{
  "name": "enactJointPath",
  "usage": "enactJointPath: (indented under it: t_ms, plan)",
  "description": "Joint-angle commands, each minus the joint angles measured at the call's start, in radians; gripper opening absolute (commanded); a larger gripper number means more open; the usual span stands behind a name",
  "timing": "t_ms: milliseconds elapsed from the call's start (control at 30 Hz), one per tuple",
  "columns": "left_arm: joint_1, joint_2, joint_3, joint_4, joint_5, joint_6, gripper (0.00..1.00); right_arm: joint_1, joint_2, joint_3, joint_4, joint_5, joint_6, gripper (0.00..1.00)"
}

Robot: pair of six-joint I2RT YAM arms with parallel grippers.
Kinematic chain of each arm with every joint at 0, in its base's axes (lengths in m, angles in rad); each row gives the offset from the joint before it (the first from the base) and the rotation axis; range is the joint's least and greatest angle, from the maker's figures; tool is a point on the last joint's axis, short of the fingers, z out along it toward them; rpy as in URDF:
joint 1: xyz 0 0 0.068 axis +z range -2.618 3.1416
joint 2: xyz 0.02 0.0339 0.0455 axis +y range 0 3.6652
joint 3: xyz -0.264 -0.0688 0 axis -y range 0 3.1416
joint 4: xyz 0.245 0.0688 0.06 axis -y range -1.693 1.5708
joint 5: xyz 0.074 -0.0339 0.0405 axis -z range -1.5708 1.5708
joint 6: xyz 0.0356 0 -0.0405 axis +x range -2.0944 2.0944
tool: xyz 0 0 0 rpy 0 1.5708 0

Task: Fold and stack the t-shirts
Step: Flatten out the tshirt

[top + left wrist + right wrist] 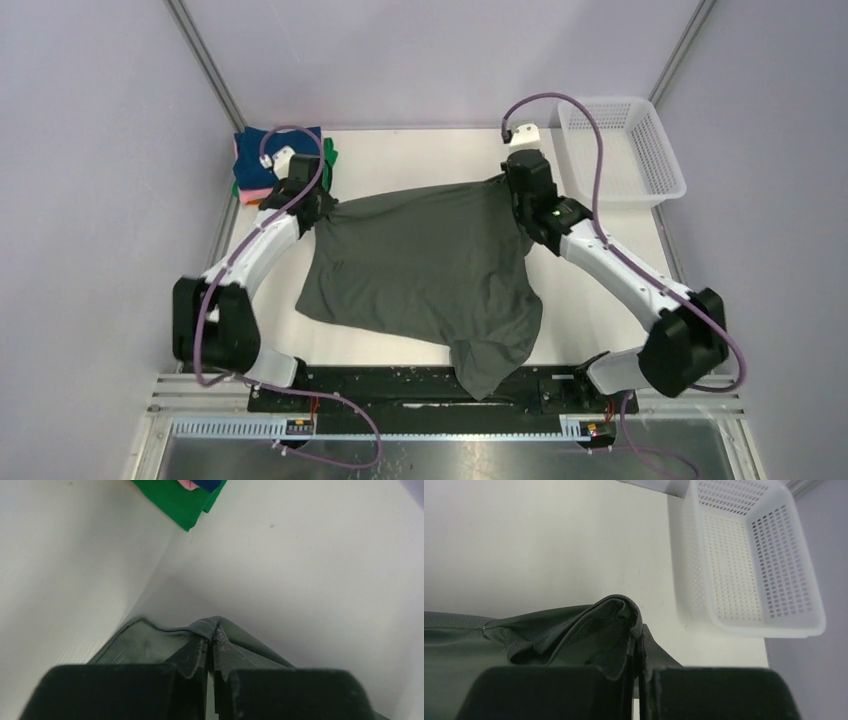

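Top view: I hold the dark grey-green t-shirt (420, 265) by its two far corners, my left gripper (322, 212) on the far-left corner and my right gripper (512, 190) on the far-right one. The far edge runs stretched between them. The body lies on the table (420, 150), and the near end spills over the near edge onto the base rail (400, 385). The folded t-shirts (262, 150) sit stacked at the far left, just beyond my left gripper. The basket (620, 150) stands far right. Left wrist view: jaws fully closed on a pinch of hem, cloth visible between the pads; the stack's green edge is well apart. Right wrist view: jaws fully closed on a bunched fold, with the basket off to the side and not touching. Assessment: the shirt is being laid flat, with no fold made yet. I should keep both corners level and equally taut, draw the hanging end onto the table, lower evenly, and avoid the stack.
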Motion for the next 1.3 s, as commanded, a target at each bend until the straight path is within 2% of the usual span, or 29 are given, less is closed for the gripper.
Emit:
enactJointPath:
  t_ms: [0, 133, 200, 233, 267, 300, 333, 367, 433, 533, 667, 767, 900, 1033, 1133, 1267]
  plan:
    - [0.029, 0.205, 0.171, 0.113, 0.018, -0.006, 0.08, -0.054, 0.157, 0.120, 0.147, -0.026, 0.037, 0.02]
    - [0.038, 0.456, 0.379, 0.114, -0.010, 0.002, 0.20, -0.092, 0.403, 0.318, 0.141, -0.031, 0.013, 0.05]
    - [0.043, 0.573, 0.528, 0.069, -0.050, 0.004, 0.36, -0.121, 0.569, 0.450, 0.156, -0.038, -0.008, 0.09]
    - [0.046, 0.632, 0.615, 0.032, -0.052, 0.002, 0.48, -0.140, 0.649, 0.535, 0.136, -0.059, -0.006, 0.10]
    - [0.047, 0.680, 0.698, -0.013, -0.041, 0.001, 0.61, -0.158, 0.719, 0.635, 0.082, -0.081, 0.008, 0.16]
    - [0.048, 0.722, 0.796, -0.052, -0.023, 0.001, 0.70, -0.174, 0.788, 0.730, 0.019, -0.103, 0.025, 0.30]
    - [0.048, 0.744, 0.840, -0.077, 0.005, 0.003, 0.78, -0.182, 0.842, 0.836, -0.074, -0.125, 0.043, 0.56]
    - [0.046, 0.751, 0.853, -0.083, 0.035, 0.005, 0.95, -0.187, 0.877, 0.920, -0.178, -0.125, 0.060, 0.75]
    - [0.040, 0.722, 0.822, -0.074, 0.069, 0.014, 0.99, -0.186, 0.899, 0.994, -0.252, -0.119, 0.084, 0.97]
    - [0.022, 0.604, 0.702, -0.046, 0.104, 0.030, 0.99, -0.187, 0.822, 0.886, -0.242, -0.139, 0.120, 1.00]
    - [-0.015, 0.412, 0.476, -0.015, 0.126, 0.055, 0.99, -0.187, 0.615, 0.639, -0.201, -0.220, 0.223, 0.99]
    - [-0.035, 0.261, 0.297, 0.003, 0.122, 0.048, 0.99, -0.186, 0.455, 0.430, -0.196, -0.305, 0.317, 0.99]
    - [-0.040, 0.098, 0.075, 0.082, 0.228, 0.026, 0.99, -0.187, 0.268, 0.135, -0.203, -0.489, 0.481, 0.99]
    - [-0.046, 0.066, -0.058, 0.150, 0.311, 0.003, 0.99, -0.176, 0.124, -0.108, -0.116, -0.716, 0.611, 0.99]
    - [-0.046, 0.090, -0.116, 0.179, 0.381, -0.001, 0.99, -0.159, 0.049, -0.221, -0.091, -0.765, 0.669, 0.99]
    - [-0.047, 0.132, -0.182, 0.232, 0.395, -0.010, 0.99, -0.155, 0.012, -0.353, -0.051, -0.787, 0.723, 0.99]
